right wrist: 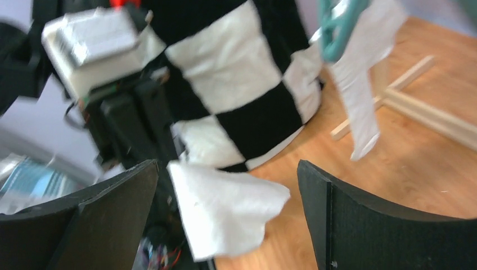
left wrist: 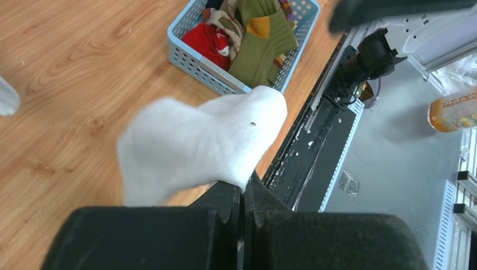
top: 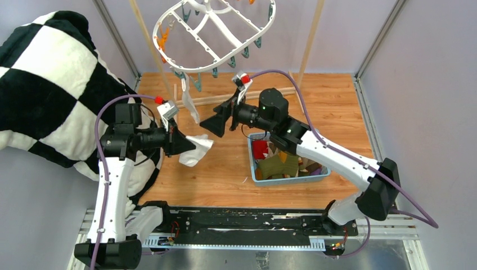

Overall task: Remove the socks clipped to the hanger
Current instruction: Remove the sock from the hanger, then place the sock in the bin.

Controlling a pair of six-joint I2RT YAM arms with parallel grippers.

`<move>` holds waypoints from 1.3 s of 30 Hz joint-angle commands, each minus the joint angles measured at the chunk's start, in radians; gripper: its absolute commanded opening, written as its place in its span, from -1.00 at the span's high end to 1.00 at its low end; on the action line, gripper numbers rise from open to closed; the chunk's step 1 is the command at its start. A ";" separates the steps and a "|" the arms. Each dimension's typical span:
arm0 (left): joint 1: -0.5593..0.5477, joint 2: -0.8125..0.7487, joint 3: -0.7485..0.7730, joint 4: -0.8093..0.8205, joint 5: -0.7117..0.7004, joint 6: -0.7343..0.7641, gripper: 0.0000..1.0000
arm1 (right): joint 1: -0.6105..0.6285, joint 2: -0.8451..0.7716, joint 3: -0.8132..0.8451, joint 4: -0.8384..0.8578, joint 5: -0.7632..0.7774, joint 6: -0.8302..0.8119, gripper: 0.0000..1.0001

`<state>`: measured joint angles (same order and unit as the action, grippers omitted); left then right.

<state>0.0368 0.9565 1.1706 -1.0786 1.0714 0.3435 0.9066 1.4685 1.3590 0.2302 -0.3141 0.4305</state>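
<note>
The white oval hanger [top: 214, 34] hangs at the top centre, with orange and teal clips round its rim. One white sock [top: 190, 104] still hangs from a teal clip [right wrist: 336, 28] on its near rim. My left gripper [top: 188, 145] is shut on another white sock [top: 197, 150], held off the hanger above the wooden floor; the left wrist view shows this sock [left wrist: 202, 140] pinched between the closed jaws. My right gripper [top: 211, 125] is open and empty, facing the held sock [right wrist: 225, 205], which lies ahead between its fingers [right wrist: 371, 219].
A light blue basket [top: 253, 169] at the right holds several removed socks, red and olive among them [left wrist: 259, 39]. A big black-and-white checked blanket [top: 50, 90] fills the left side. A light wooden rack [top: 236, 95] stands behind, under the hanger.
</note>
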 commanded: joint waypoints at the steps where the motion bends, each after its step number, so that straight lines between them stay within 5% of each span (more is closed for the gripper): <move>1: -0.005 -0.036 0.019 0.000 0.043 0.003 1.00 | -0.011 -0.068 -0.134 0.091 -0.325 -0.008 -1.00; 10: -0.006 -0.040 0.046 -0.002 0.057 -0.022 1.00 | 0.024 -0.055 -0.249 0.258 -0.442 0.085 -0.98; 14: -0.006 -0.042 0.052 -0.002 0.066 -0.032 1.00 | 0.050 -0.008 -0.227 0.267 -0.430 0.097 -0.79; 17: -0.006 -0.049 0.052 -0.001 0.073 -0.036 1.00 | 0.056 0.006 -0.228 0.294 -0.413 0.120 -0.47; 21: -0.006 -0.051 0.056 -0.002 0.052 -0.038 1.00 | 0.049 -0.026 -0.234 0.246 -0.366 0.110 0.38; 24: -0.006 -0.044 0.052 -0.002 0.018 -0.041 0.36 | 0.023 -0.102 -0.288 0.208 -0.310 0.106 0.97; 27: -0.006 -0.036 0.042 0.000 -0.022 -0.048 -0.19 | -0.029 -0.200 -0.333 0.099 -0.260 0.100 1.00; 30: -0.006 -0.030 0.050 0.000 -0.105 -0.044 -0.97 | -0.103 -0.299 -0.351 -0.087 -0.224 0.102 1.00; 39: -0.005 -0.011 0.125 0.000 -0.369 -0.029 -0.99 | -0.462 -0.549 -0.510 -0.617 -0.204 0.112 1.00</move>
<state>0.0357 0.9447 1.2545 -1.0798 0.8295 0.3042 0.5587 0.9722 0.9329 -0.0933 -0.5266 0.5396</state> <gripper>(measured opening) 0.994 0.024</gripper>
